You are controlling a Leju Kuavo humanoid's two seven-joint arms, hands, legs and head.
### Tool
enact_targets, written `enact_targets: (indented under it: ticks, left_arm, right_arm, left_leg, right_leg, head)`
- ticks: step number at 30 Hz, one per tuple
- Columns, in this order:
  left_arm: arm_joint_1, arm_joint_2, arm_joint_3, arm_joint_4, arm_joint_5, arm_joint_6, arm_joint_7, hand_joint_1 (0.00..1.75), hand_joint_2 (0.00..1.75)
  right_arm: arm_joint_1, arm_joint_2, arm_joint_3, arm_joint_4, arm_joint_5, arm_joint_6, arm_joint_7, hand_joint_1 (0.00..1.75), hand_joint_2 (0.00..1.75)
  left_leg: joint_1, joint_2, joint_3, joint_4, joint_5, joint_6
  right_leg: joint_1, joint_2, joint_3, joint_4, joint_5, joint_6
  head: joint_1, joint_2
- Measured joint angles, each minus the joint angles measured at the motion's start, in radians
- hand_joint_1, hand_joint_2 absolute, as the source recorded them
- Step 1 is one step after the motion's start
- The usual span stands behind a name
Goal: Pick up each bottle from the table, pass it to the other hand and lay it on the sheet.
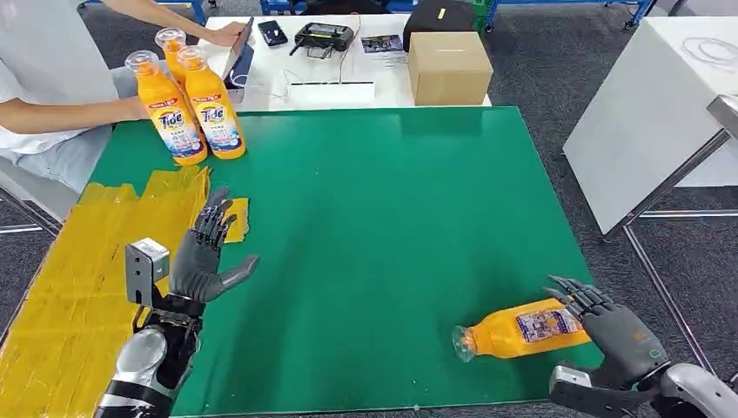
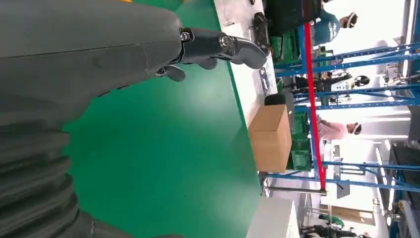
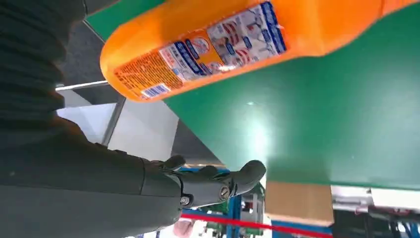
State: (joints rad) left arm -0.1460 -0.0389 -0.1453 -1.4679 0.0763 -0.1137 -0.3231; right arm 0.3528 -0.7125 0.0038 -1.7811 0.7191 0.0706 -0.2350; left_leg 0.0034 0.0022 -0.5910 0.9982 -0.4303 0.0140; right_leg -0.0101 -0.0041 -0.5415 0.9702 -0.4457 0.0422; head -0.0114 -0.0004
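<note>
While a glossy orange bottle (image 1: 522, 330) lies on the green desk (image 1: 392, 218) | right hand (image 1: 609, 326) spread beside its base | left hand (image 1: 204, 257) spread, empty, by crinkled yellow sheet (image 1: 78, 296)

You've got a cardboard box (image 1: 449, 66) top center on the white table (image 1: 261, 91) behind the green mat (image 1: 374, 244). Left of it a black controller (image 1: 323, 37), a phone (image 1: 272, 33), a booklet (image 1: 383, 43). A seated person (image 1: 52, 87) upper left, hand on a tablet (image 1: 237, 52). A second white table (image 1: 644, 113) at right.
</note>
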Motion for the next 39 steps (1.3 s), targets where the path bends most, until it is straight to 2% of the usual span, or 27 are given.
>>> enact_targets:
  ticks: [12,25,39]
  left_arm:
    - [-0.008,0.001,0.000,0.000,0.000,0.000,0.000,0.00,1.75]
    - [-0.033,0.001,0.000,0.018,0.002,0.002,0.007,0.00,1.75]
    - [-0.035,0.002,0.000,0.033,0.009,0.002,0.017,0.00,1.75]
  right_arm:
    - [0.000,-0.065,0.000,0.029,-0.039,0.050,0.027,0.00,1.75]
    - [-0.055,-0.111,0.039,0.122,-0.037,0.092,0.072,0.00,1.75]
    - [-0.167,-0.094,0.129,0.245,0.032,0.094,0.094,0.00,1.75]
  left_leg:
    - [0.000,0.000,0.000,0.000,0.000,0.000]
    - [0.000,0.000,0.000,0.000,0.000,0.000]
    - [0.000,0.000,0.000,0.000,0.000,0.000]
  right_leg:
    - [0.000,0.000,0.000,0.000,0.000,0.000]
    - [0.000,0.000,0.000,0.000,0.000,0.000]
    - [0.000,0.000,0.000,0.000,0.000,0.000]
  head:
    - [0.000,0.000]
    - [0.000,0.000]
    - [0.000,0.000]
